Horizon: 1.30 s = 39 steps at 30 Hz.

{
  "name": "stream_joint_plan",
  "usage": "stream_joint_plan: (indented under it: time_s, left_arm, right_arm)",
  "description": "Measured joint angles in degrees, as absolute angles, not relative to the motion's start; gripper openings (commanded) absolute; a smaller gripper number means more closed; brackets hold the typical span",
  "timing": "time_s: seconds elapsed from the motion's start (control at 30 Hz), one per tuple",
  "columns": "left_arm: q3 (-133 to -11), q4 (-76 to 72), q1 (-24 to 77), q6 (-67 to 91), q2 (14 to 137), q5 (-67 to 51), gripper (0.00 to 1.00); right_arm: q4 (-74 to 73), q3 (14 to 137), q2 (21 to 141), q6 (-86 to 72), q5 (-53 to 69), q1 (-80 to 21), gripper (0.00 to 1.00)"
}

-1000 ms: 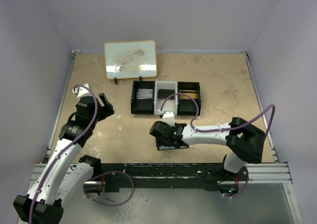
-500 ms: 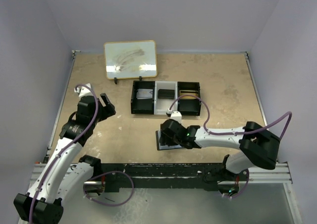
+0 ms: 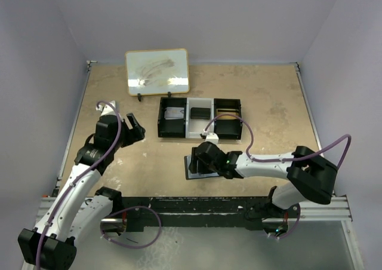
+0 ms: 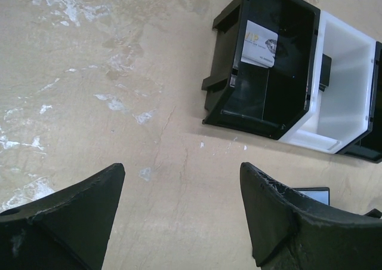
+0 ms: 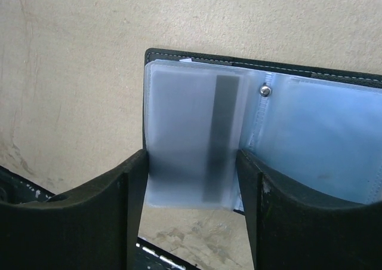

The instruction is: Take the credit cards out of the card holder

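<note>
Two arms are working over a sandy table (image 3: 268,103). In the top view, the right gripper (image 3: 199,164) is reaching down over the card holder (image 3: 190,173), which is lying open and flat just under its fingers. The left gripper (image 3: 133,129) is hanging in the air well off to the side. A black-and-white tray (image 3: 160,119) is sitting a little past the right gripper, and a white board (image 3: 157,71) is standing farther back.

In the left wrist view, the left gripper's fingers (image 4: 65,216) are spread wide and are holding nothing. The tray is lying ahead of them and to the right. A loose card (image 4: 259,43) is leaning inside its black end box.

In the right wrist view, the right gripper is standing about half open. Its fingers (image 5: 71,222) are sitting on each side of a clear pocket (image 5: 173,103) of the card holder. A striped card (image 5: 222,138) is showing through that pocket. I cannot tell if the fingers are touching the pocket, and they are lifting nothing.

I think the right arm is getting ready to pull the striped card out. Next, the fingers will need to pinch the card's edge and slide it out. The card holder may slide along too, so the other arm may have to press it down.
</note>
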State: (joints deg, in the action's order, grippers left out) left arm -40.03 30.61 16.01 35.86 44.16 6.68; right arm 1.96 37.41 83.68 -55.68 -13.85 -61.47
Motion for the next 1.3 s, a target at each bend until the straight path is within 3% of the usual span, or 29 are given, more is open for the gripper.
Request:
stream_joint_plan:
  time_s: [0.37, 0.67, 1.3]
  left_arm:
    - [-39.8, 30.3, 16.0, 35.8, 44.7, 5.9, 0.75]
    - [-39.8, 30.5, 16.0, 35.3, 44.9, 6.2, 0.75]
    - [-39.4, 28.6, 16.0, 35.4, 44.9, 1.3, 0.74]
  right_arm:
    - [-4.5, 45.7, 90.0, -54.9, -16.0, -61.6, 0.68]
    - [-9.8, 49.7, 92.9, -54.8, -17.9, -62.2, 0.6]
    - [4.2, 39.0, 86.2, -53.4, -8.0, -57.4, 0.57]
